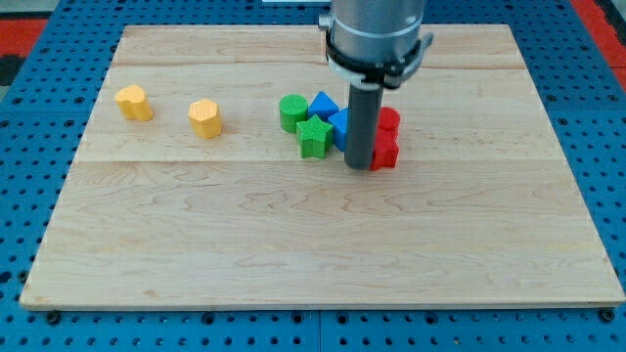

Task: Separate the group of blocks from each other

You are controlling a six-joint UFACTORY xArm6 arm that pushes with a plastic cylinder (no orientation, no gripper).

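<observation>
A tight group of blocks sits just above the board's middle. It holds a green cylinder point(291, 111), a green star point(313, 137), a blue triangle point(324, 105), a blue block point(340, 127) partly hidden by the rod, and two red blocks, one point(389, 120) above the other point(385, 151). My tip point(359, 166) stands at the group's lower right edge, between the blue block and the lower red block, touching or almost touching the red one. The rod hides part of both.
Two yellow blocks lie apart at the view's left: one point(134, 102) far left, one point(205, 117) nearer the group. The wooden board point(313, 254) rests on a blue pegboard point(29, 196). The arm's grey body point(377, 34) hangs over the top middle.
</observation>
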